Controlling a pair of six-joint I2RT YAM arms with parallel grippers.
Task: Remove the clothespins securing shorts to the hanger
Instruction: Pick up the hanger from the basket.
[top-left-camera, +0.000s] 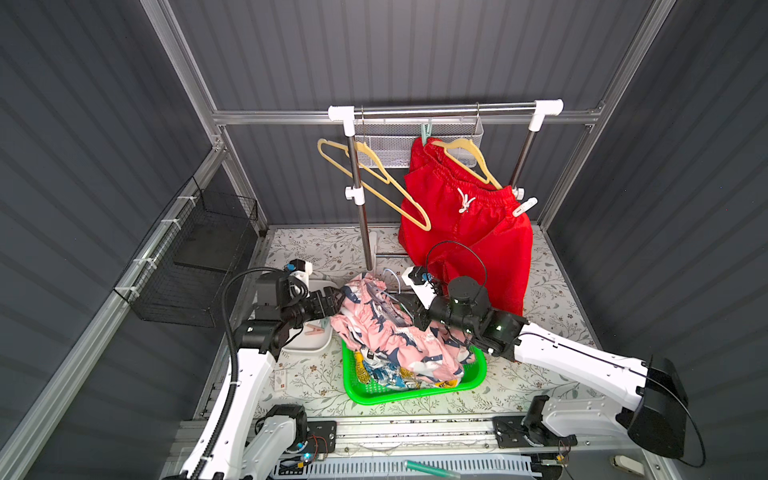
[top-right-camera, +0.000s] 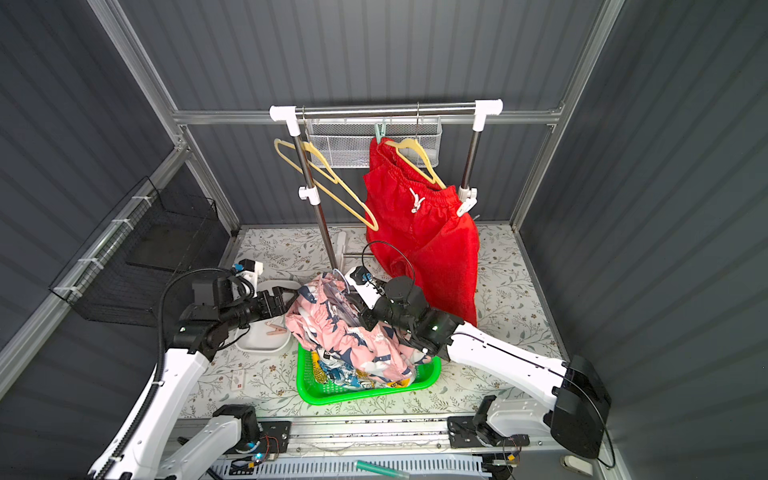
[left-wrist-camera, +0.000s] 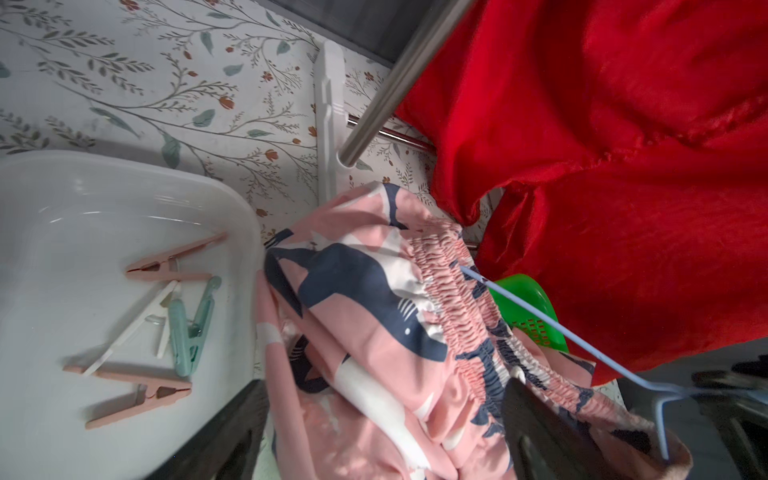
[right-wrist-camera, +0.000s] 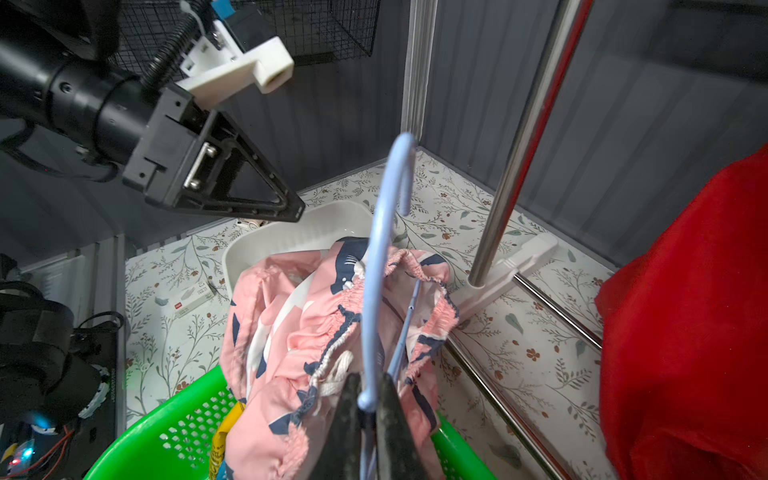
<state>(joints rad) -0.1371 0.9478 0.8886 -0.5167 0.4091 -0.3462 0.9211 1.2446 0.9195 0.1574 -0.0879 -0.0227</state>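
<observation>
R fingers (right-wrist-camera: 395, 424) pinch blue hanger (right-wrist-camera: 374, 257), pink shorts (right-wrist-camera: 291, 332) draped into green basket (right-wrist-camera: 174, 424).

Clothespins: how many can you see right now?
6. White tray: two pink, one white, one mint. Red shorts: mint clothespin, white clothespin. Others may be hidden.

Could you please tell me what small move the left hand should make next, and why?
Probably close the open left hand on the pink shorts, to draw them off. The right hand pinches the blue hanger over the green basket; I see nothing clipping those shorts.
</observation>
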